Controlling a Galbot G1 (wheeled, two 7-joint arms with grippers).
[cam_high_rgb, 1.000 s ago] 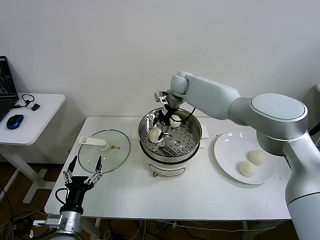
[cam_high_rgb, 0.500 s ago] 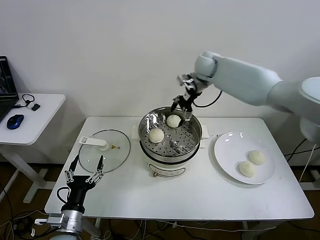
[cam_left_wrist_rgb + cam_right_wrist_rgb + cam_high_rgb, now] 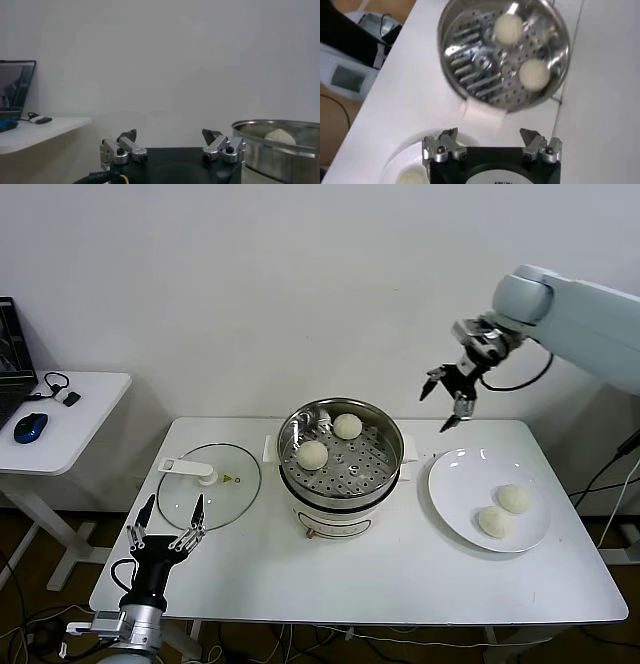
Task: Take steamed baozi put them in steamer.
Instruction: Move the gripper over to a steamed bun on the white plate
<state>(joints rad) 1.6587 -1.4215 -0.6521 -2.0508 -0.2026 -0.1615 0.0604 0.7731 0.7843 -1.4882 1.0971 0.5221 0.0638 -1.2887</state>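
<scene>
Steamer [image 3: 341, 484] stands between glass lid [image 3: 209, 485] and white plate [image 3: 462, 504].

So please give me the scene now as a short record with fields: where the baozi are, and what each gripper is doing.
baozi in steamer: two, on the perforated tray
baozi on plate: two
steamer: uncovered, mid-table
plate: right of steamer
glass lid: flat on table, left of steamer
right gripper: open, empty, in the air between steamer and plate
left gripper: open, empty, parked at the table's near-left edge
</scene>
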